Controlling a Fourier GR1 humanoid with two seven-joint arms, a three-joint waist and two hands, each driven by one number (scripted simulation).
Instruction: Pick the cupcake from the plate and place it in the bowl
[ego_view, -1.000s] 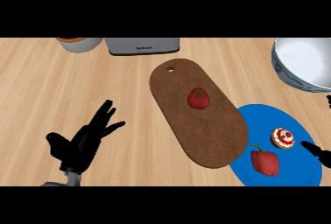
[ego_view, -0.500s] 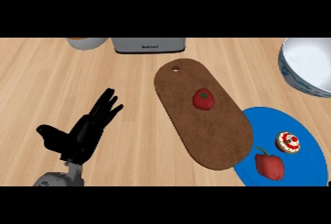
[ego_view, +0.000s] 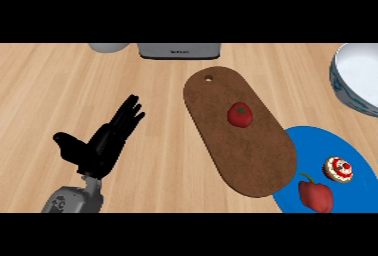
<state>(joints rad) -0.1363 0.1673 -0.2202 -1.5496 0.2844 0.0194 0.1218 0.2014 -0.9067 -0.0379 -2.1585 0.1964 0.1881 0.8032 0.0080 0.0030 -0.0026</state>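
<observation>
The cupcake (ego_view: 339, 169), white with red dots on top, sits on the blue plate (ego_view: 323, 145) at the lower right, beside a red pepper (ego_view: 315, 195). The white bowl (ego_view: 357, 80) with a dark rim band is cut off by the right edge, farther back. My left hand (ego_view: 103, 141) rests open at the lower left, fingers straight and pointing away, far from the plate. My right hand does not show.
A long brown cutting board (ego_view: 244, 135) lies across the middle with a red tomato (ego_view: 240, 114) on it. A grey appliance (ego_view: 179, 50) and a pale cup (ego_view: 109, 47) stand at the back edge.
The view has shifted so that everything sits farther right. The right hand's fingertip seen by the plate a second ago is gone from view. The left hand stays open.
</observation>
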